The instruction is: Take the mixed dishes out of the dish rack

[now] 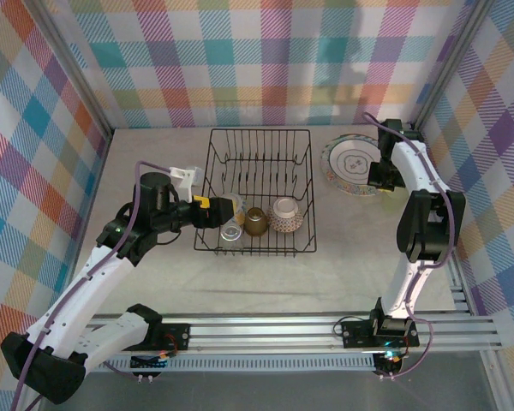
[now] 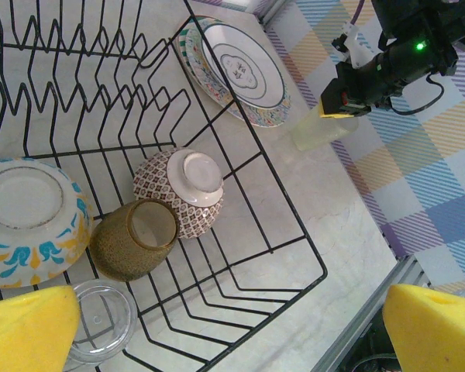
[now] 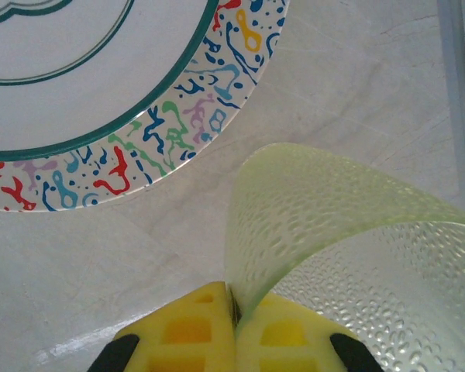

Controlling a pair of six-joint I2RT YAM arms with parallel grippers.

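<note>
Top view: dish rack point(image 1: 259, 190) sits mid-desk point(image 1: 343, 253). All remaining dishes are in the row along its 6 o'clock edge.

- blue-and-yellow bowl point(image 2: 31, 209): upside down, at the row's 9 o'clock end
- clear cup point(image 1: 232, 231): just at 5 o'clock of that bowl, against the rack's near wire
- amber cup point(image 1: 256, 222): standing on end, touching the brown-patterned bowl
- brown-patterned bowl point(image 1: 285, 214): upside down, at 3 o'clock of the amber cup

Upright dividers in the far half hold nothing.

Left end effector point(image 1: 204, 205): at the rack's 9 o'clock edge, over the blue-and-yellow bowl. Its yellow fingers point(image 2: 27, 329) are spread fully wide and grip nothing.

Plate point(image 1: 353, 163): cream with a green ring and a multicolour squiggle rim. It lies flat on the desk outside the rack, at 2 o'clock of it.

Right end effector point(image 3: 234, 325): fingers pressed together, pinching the rim wall of the pale-green cup point(image 3: 349, 256). The cup is close beside the plate at its 4 o'clock in the top view, a strip of bare desk between them. Cannot tell whether the cup's base is on the desk.
</note>
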